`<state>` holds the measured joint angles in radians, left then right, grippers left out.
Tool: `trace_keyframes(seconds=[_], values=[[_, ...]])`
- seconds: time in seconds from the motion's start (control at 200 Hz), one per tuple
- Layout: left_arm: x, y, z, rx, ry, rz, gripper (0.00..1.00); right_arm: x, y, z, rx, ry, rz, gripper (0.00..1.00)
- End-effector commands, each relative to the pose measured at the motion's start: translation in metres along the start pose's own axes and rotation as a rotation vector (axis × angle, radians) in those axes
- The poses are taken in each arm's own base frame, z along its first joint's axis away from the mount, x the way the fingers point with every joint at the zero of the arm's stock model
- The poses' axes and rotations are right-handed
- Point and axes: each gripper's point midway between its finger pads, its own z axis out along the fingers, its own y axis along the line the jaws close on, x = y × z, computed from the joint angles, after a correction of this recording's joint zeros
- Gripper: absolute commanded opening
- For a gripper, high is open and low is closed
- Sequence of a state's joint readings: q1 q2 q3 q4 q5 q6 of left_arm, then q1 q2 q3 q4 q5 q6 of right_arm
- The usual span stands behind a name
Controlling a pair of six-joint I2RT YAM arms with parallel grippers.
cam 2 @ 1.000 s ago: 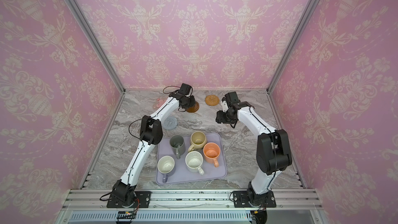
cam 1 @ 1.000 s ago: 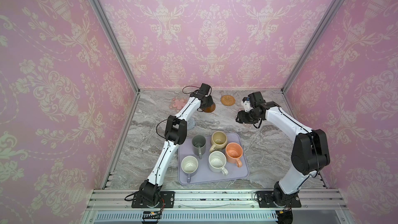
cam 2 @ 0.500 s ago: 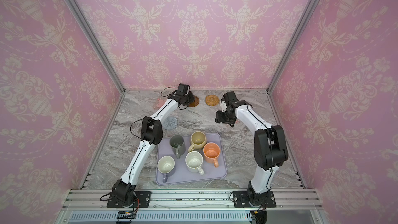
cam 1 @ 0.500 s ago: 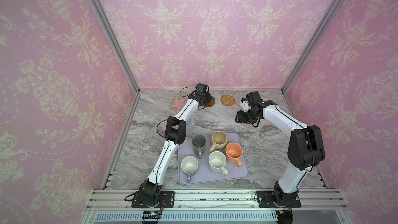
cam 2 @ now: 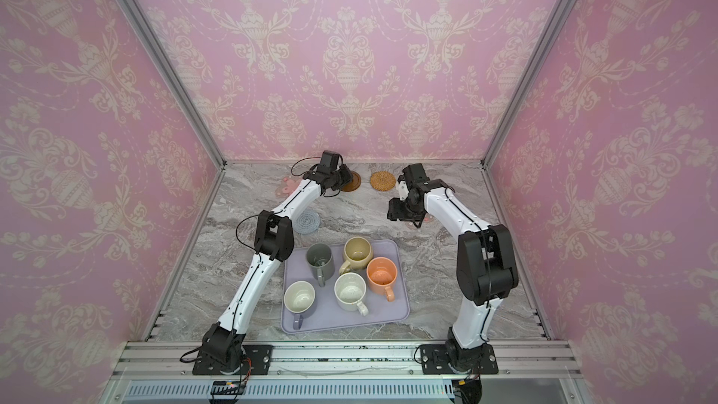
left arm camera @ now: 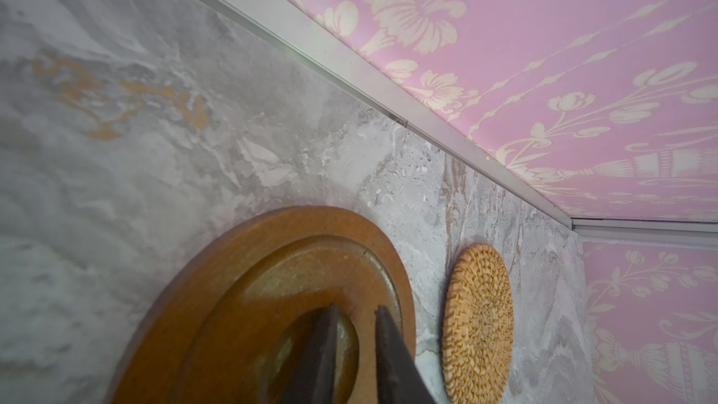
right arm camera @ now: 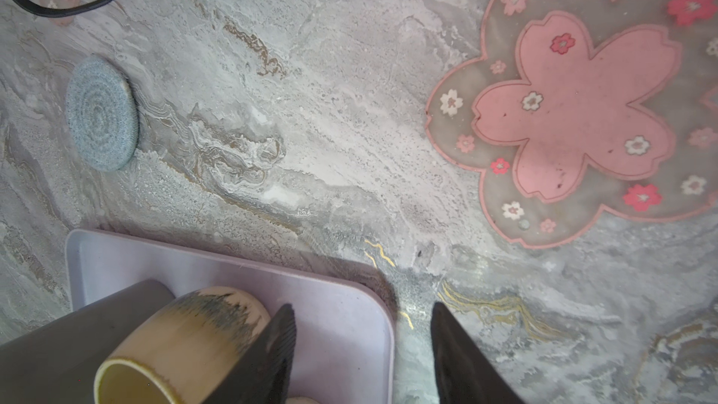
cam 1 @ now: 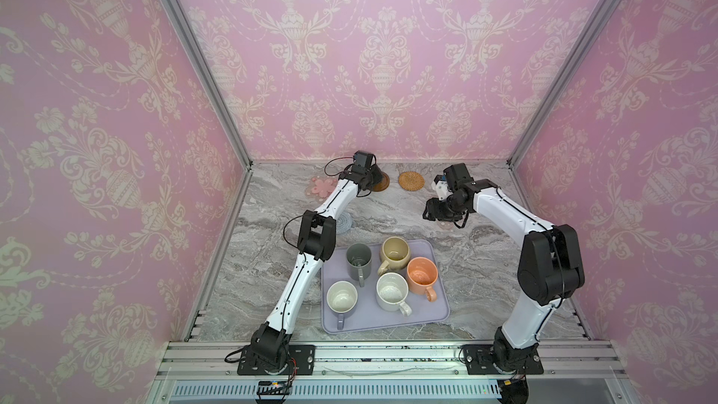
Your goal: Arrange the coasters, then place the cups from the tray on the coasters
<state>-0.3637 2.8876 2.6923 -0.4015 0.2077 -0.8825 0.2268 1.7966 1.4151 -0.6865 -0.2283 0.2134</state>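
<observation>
Pink damask walls box in a grey marbled worktop [cam 1: 252, 258], which we read as a dial with the back wall at twelve.

In both top views the tray [cam 1: 388, 329] sits at six with all five cups on it: dark grey mug [cam 1: 358, 260], beige mug [cam 1: 394, 253], orange mug [cam 1: 422, 273], white speckled mug [cam 1: 392, 291] and lavender mug [cam 1: 342, 299]. At eleven lies the back pink flower coaster [cam 1: 320, 187]. The brown disc coaster [cam 1: 382, 185] is at twelve, the rattan coaster [cam 1: 411, 180] is just past it, and the blue crocheted coaster [cam 1: 345, 223] is at ten. The left gripper [cam 1: 373, 184] is at the disc, and the right gripper [cam 1: 429, 213] hovers toward two.

From the left wrist, the jaws are nearly together with nothing between them and the tips rest on the disc. We judge that the gripper is sliding the disc into a row, not lifting it.

From the right wrist, the jaws stand apart and empty over bare marble by the tray's corner. The second pink flower coaster [right arm camera: 575, 110] is near and looks likely to be taken next.

A second ago the disc lay nearer the centre. It has since gone toward twelve with the left gripper, level with the rattan. The right arm has barely shifted, and the cups are unmoved.
</observation>
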Motion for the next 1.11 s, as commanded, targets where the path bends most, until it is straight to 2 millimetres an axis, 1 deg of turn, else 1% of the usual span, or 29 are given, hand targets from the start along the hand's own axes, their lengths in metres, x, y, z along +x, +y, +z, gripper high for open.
trace_keyframes(seconds=[0.0,0.04,0.14,0.28,0.36,0.435,0.485,0.6,0.666,0.801,0.951,1.026,1.101], values=[[0.023,0.023,0.006,-0.057,0.086,-0.029,0.23,-0.002,0.005,-0.008,-0.018,-0.019,0.024,0.57],[0.019,0.015,0.002,-0.043,0.081,-0.017,0.23,-0.002,0.006,-0.010,-0.023,-0.025,0.024,0.57],[0.009,-0.012,-0.014,0.017,0.072,0.028,0.27,-0.002,0.009,-0.015,-0.037,-0.034,0.024,0.57],[-0.005,-0.051,-0.046,0.094,0.074,0.110,0.30,-0.003,0.012,-0.020,-0.049,-0.044,0.033,0.57],[-0.008,-0.066,-0.066,0.111,0.082,0.168,0.31,-0.004,0.014,-0.024,-0.053,-0.058,0.035,0.57],[-0.011,-0.069,-0.083,0.094,0.087,0.225,0.32,-0.004,0.016,-0.026,-0.054,-0.067,0.034,0.57],[-0.011,-0.066,-0.093,0.066,0.093,0.258,0.32,-0.004,0.016,-0.028,-0.053,-0.072,0.035,0.57],[-0.016,-0.049,-0.114,-0.001,0.101,0.309,0.32,-0.002,0.017,-0.032,-0.052,-0.076,0.033,0.57],[-0.022,-0.033,-0.125,-0.046,0.099,0.309,0.32,-0.002,0.018,-0.035,-0.051,-0.080,0.031,0.57],[-0.034,0.007,-0.139,-0.129,0.107,0.281,0.32,0.001,0.018,-0.039,-0.047,-0.087,0.033,0.57],[-0.046,0.047,-0.147,-0.205,0.118,0.270,0.31,0.004,0.019,-0.045,-0.046,-0.096,0.039,0.57],[-0.050,0.060,-0.147,-0.239,0.127,0.281,0.31,0.006,0.020,-0.046,-0.045,-0.097,0.045,0.57],[-0.053,0.070,-0.143,-0.259,0.138,0.286,0.31,0.007,0.021,-0.047,-0.043,-0.099,0.049,0.57]])
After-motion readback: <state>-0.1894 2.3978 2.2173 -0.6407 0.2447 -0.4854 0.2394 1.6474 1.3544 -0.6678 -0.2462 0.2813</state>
